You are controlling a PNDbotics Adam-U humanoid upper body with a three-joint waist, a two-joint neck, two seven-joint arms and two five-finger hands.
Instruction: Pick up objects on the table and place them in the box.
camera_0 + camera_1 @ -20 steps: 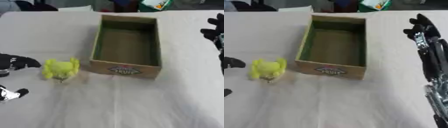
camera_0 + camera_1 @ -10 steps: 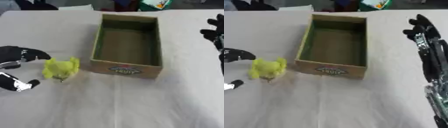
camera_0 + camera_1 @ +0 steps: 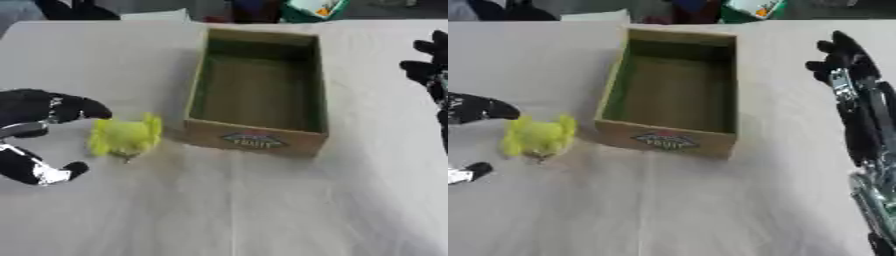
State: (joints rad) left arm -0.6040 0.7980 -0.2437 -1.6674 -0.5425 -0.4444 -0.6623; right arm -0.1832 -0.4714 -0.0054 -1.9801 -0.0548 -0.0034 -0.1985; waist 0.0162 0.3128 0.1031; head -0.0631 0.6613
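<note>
You're looking down on a pale grey-white surface [image 3: 262, 210] that fills nearly the whole view, evenly lit with soft shadows. Along its far edge you can see dark shapes [image 3: 74, 9], a white sheet-like piece [image 3: 157, 15], and a green and white object [image 3: 313, 9], too blurred to identify.

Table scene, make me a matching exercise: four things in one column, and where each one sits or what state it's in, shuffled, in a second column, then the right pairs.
Column one:
1. yellow-green toy
2. box
3. left hand
4. right hand

Column two:
A. is held above the table's right side, away from everything
B. open, fingers and thumb spread just left of the toy, not closed on it
C. stands in the middle with nothing inside, label on its near wall
D. lies on the cloth just left of the box's near corner

Pairs: 1-D, 2-C, 3-B, 4-A
</note>
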